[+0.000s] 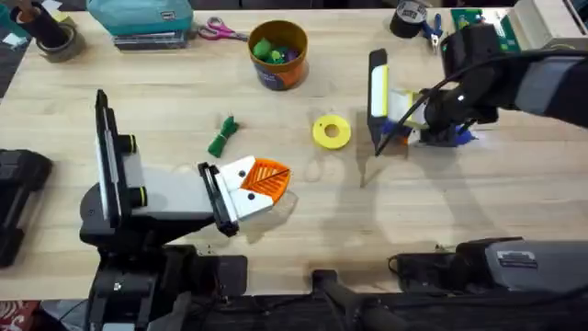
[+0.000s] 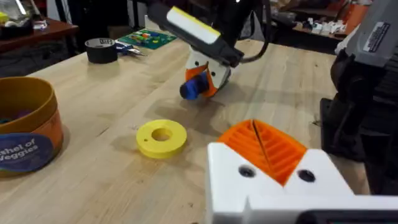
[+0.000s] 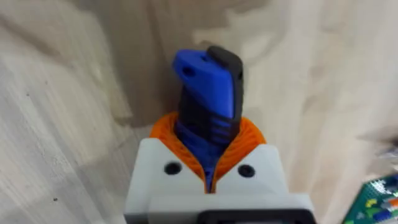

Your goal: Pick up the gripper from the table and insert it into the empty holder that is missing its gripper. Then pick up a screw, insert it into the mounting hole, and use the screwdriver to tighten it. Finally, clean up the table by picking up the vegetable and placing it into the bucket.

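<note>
Both right gripper (image 3: 208, 177) fingers clamp screwdriver (image 3: 208, 102).

bucket (image 2: 25, 127), near the tabletop's far edge | white lettering on dark blue band: "shel of" above "Veggies", start cut off | small print on grey arm label (image 2: 377, 34): illegible | no other readable text, numbers or signs

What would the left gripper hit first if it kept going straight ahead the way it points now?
Likely the right gripper, holding a blue tool, or its arm; the yellow ring lies flat on the table, below the left gripper's line. Depth is uncertain.
</note>
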`<move>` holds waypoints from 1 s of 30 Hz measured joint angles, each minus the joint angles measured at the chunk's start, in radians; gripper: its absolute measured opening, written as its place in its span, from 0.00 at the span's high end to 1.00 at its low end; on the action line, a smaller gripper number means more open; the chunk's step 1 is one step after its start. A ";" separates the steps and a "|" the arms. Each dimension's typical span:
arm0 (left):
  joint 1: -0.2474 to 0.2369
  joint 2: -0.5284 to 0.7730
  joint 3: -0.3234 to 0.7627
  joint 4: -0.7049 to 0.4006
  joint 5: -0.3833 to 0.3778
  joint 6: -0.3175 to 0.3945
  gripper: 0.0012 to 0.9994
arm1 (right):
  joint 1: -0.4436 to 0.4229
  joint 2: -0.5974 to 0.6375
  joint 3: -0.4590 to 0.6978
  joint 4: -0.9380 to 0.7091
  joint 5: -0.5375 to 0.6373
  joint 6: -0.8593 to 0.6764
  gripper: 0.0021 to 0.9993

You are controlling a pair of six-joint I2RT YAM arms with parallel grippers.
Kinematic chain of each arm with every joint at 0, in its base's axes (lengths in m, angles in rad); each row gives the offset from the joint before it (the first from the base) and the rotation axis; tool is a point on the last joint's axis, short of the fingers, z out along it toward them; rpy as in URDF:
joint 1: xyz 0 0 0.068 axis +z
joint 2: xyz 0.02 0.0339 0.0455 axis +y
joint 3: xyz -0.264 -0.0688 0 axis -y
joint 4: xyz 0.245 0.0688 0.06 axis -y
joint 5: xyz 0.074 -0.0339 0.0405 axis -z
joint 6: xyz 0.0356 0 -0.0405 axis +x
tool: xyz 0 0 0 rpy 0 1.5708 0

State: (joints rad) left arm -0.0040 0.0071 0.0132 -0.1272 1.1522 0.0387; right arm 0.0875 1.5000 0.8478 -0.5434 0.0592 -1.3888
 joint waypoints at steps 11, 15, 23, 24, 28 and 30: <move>0.000 0.000 0.000 0.000 0.000 0.000 0.99 | 0.004 0.031 0.022 0.065 0.037 -0.010 0.02; 0.000 0.000 0.000 0.000 0.000 0.001 0.98 | 0.004 0.019 0.022 0.042 0.037 0.056 0.00; 0.000 0.000 0.000 0.000 0.000 0.004 0.01 | 0.004 -0.136 0.123 -0.040 -0.057 0.309 0.00; 0.000 0.000 0.000 0.001 -0.001 0.004 0.01 | 0.004 -0.158 0.138 -0.040 -0.071 0.339 0.00; 0.000 0.000 0.000 0.011 -0.045 -0.015 0.01 | 0.004 -0.251 0.190 -0.040 -0.136 0.498 0.00; 0.000 0.000 -0.001 0.033 -0.104 -0.054 0.01 | 0.004 -0.300 0.204 -0.040 -0.160 0.588 0.00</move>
State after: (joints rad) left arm -0.0040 0.0071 0.0124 -0.0944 1.0479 -0.0151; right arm 0.0917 1.2005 1.0515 -0.5838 -0.1006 -0.8013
